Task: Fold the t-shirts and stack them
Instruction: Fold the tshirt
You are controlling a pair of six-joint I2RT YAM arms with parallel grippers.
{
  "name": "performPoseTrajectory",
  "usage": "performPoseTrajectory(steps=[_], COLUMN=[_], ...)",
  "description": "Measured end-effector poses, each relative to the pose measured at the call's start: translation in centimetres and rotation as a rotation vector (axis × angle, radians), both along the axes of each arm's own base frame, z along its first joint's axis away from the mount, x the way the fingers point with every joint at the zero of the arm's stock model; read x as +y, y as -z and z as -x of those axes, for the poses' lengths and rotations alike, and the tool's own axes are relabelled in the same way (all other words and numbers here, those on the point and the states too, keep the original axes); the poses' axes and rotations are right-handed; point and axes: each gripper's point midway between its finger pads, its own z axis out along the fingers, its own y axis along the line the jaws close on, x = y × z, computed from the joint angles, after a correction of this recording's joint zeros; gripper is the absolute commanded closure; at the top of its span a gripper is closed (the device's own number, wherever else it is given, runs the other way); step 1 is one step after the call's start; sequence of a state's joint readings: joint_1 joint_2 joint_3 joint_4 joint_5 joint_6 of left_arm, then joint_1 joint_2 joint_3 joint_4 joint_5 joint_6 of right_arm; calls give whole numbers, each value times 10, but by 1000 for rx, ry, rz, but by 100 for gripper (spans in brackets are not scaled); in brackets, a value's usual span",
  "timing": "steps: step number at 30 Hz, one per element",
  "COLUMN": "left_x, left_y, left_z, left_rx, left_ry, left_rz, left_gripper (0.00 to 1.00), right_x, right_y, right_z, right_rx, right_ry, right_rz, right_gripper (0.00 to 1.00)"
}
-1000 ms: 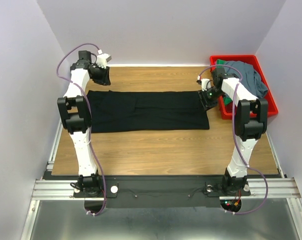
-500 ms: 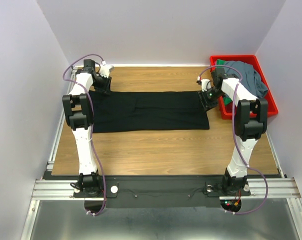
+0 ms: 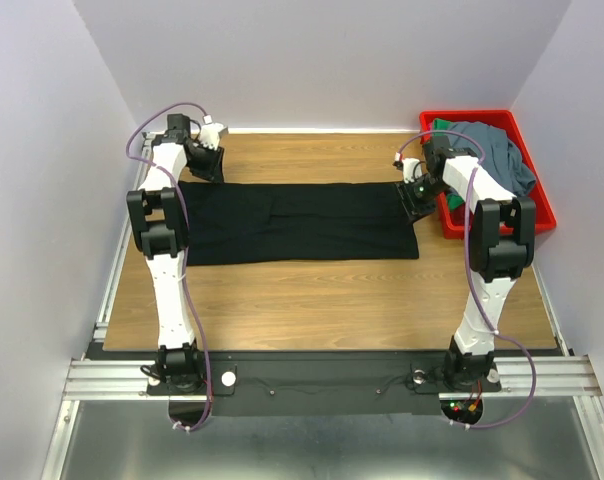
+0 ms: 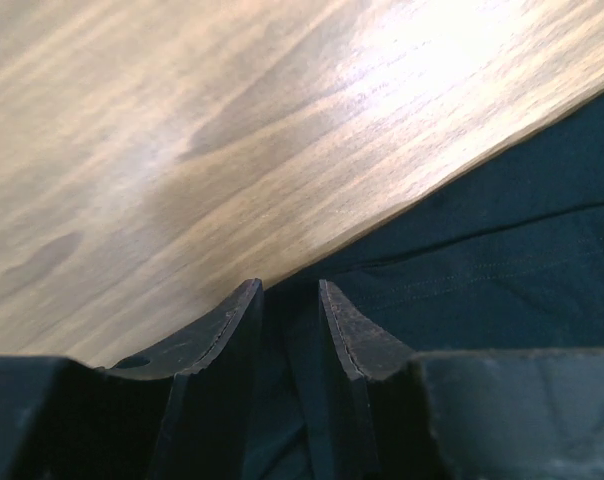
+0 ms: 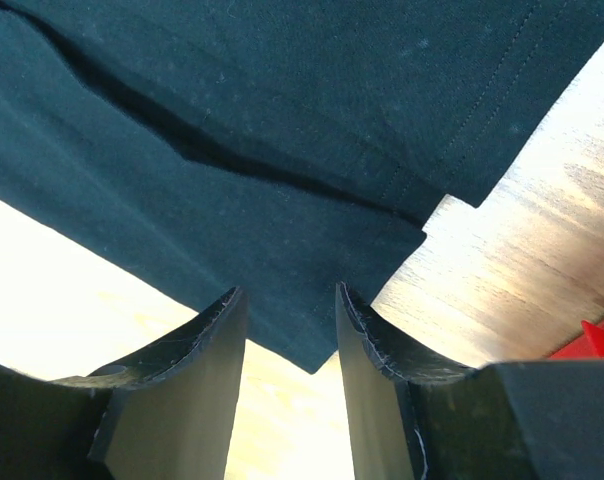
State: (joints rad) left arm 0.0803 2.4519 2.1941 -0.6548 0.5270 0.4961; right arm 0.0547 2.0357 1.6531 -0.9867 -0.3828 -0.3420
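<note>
A large black t-shirt [image 3: 297, 222] lies flat as a long folded band across the wooden table [image 3: 312, 300]. My left gripper [image 3: 204, 165] is down at its far left corner. In the left wrist view this gripper [image 4: 287, 285] is open, and the black cloth edge [image 4: 482, 260] runs between and under its fingers. My right gripper [image 3: 414, 197] sits at the far right corner. Seen from the right wrist, it [image 5: 289, 290] is open, with a point of the black shirt [image 5: 282, 100] lying on the wood between the fingers. A slate grey-blue t-shirt [image 3: 497, 150] and a green one [image 3: 440, 126] are bunched in the bin.
The red plastic bin [image 3: 545, 205] stands at the table's far right, close beside my right arm; its corner [image 5: 602, 340] shows in the right wrist view. Grey walls close in the table at the back and both sides. Bare wood runs between the shirt and the arm bases.
My left gripper has come from the far left edge of the table toward me and down onto the shirt's far left corner. The right arm and the shirt are unchanged.
</note>
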Motion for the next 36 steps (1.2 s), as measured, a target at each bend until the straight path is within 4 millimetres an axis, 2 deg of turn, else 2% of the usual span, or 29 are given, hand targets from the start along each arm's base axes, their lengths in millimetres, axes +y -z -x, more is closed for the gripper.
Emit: performPoseTrajectory(steps=[5,9,16,21,24,36], left_x=[-4,-6,-7,-8,-8,-9], left_y=[15,14,14,13,12,-12], left_z=[3,3,3,3,4,5], left_rx=[32,33,31,29,29,-13], left_ry=[6,10,14,17,18,22], left_rz=[25,34,40,44,46,47], left_gripper=[63,69,73,83,99,98], right_x=[-1,-1,-1,-1,-1,-1], right_y=[0,1,1,1,1,2], right_z=[0,0,0,0,0,0], right_rx=[-1,0,1,1,1,2], right_ry=[-1,0,0,0,0,-1], right_rz=[6,7,7,7,7,6], right_gripper=[54,54,54,54,54,54])
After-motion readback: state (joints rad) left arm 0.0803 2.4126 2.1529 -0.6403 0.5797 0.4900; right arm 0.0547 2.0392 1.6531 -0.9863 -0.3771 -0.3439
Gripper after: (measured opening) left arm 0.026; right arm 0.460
